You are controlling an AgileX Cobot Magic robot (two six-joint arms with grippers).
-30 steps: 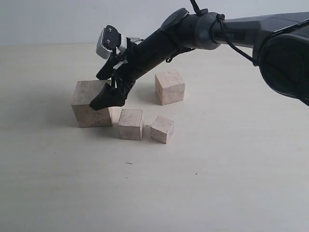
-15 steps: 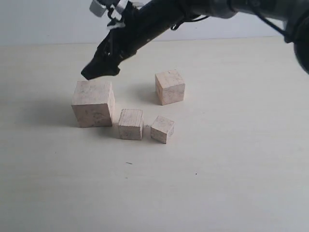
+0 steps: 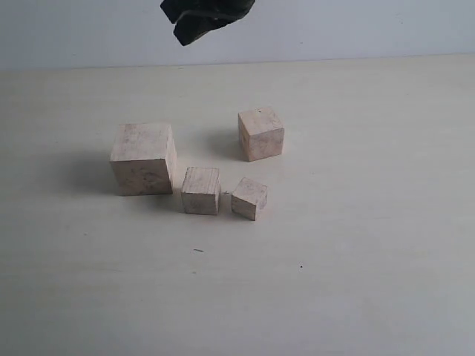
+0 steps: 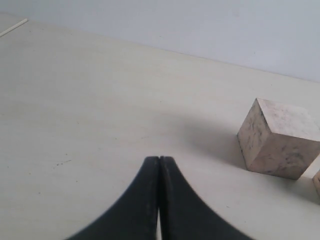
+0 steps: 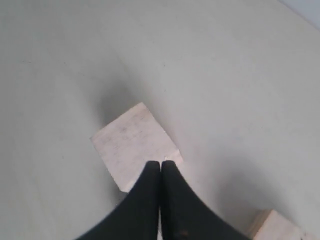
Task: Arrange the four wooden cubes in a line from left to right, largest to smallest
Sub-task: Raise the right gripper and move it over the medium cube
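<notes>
Four pale wooden cubes sit on the light tabletop. The largest cube point(image 3: 143, 158) is at the left, and the third-largest point(image 3: 201, 190) and the smallest point(image 3: 249, 198) stand in a row to its right. Behind them, apart, is the second-largest point(image 3: 260, 133). My right gripper point(image 3: 187, 35) hangs high at the top edge, shut and holding nothing. In the right wrist view, its tips point(image 5: 160, 163) are over a cube's top face point(image 5: 131, 142). My left gripper point(image 4: 159, 159) is shut and empty, with the largest cube point(image 4: 280, 137) off to one side. It is outside the exterior view.
The tabletop point(image 3: 356, 245) is a plain light surface that ends at a pale wall point(image 3: 356, 26) behind. A corner of another cube point(image 5: 280, 227) shows at the edge of the right wrist view.
My right gripper has lifted from beside the largest cube, up and slightly right, until only its tip shows at the top edge. The cubes have not moved.
</notes>
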